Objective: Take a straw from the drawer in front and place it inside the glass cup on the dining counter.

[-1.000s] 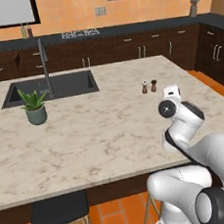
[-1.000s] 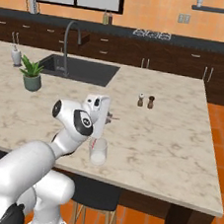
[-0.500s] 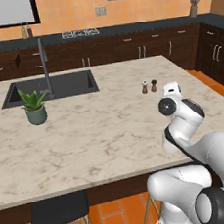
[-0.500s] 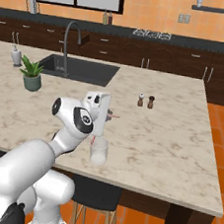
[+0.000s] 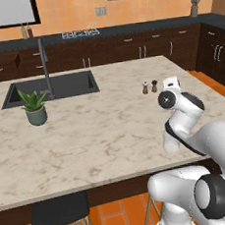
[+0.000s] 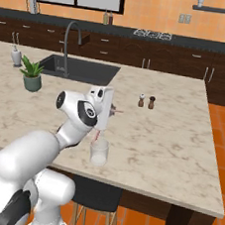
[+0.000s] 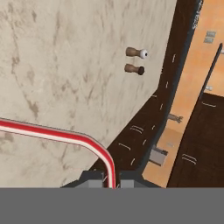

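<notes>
Arm blocked the cup in the left base view. In the right base view, the straw (image 6: 99,134) hung from the gripper (image 6: 101,129) at centre frame, dipping toward the glass cup (image 6: 99,152) just below on the dining counter (image 6: 171,141). In the hand view, jaws pinched the bent straw (image 7: 65,136); its far end ran off the left edge.

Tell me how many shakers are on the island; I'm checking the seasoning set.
2. A white-capped shaker and a dark-capped shaker stand side by side on the dining counter, toward its far right edge. None seem hidden.
</notes>
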{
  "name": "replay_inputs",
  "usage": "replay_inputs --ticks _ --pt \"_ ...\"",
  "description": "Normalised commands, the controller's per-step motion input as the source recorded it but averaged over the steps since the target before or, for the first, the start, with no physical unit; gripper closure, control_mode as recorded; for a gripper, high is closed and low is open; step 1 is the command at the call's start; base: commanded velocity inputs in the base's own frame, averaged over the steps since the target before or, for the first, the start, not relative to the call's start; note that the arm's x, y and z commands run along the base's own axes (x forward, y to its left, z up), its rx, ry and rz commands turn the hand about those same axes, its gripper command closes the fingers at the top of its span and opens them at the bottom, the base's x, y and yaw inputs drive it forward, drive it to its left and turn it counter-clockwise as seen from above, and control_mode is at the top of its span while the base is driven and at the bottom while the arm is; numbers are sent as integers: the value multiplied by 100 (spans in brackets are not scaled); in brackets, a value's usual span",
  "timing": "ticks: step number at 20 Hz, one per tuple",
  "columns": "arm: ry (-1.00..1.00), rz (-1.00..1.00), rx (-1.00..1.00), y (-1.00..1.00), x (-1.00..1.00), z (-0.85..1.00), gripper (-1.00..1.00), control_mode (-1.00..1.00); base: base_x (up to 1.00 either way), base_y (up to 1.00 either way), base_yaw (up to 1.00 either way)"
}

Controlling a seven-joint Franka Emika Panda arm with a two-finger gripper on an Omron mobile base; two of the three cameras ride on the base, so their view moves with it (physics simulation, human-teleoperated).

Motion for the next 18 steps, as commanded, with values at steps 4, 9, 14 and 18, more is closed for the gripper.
replay_inputs --ticks 4,9,14,18 --pt "0 0 -8 -1 20 -36 100 -100 0 0 0" --pt "0 0 -8 0 0 -45 100 -100 0 0 0" --pt "0 0 -4 0 3 -35 100 -100 0 0 0" --pt "0 0 0 0 0 -40 100 -100 0 0 0"
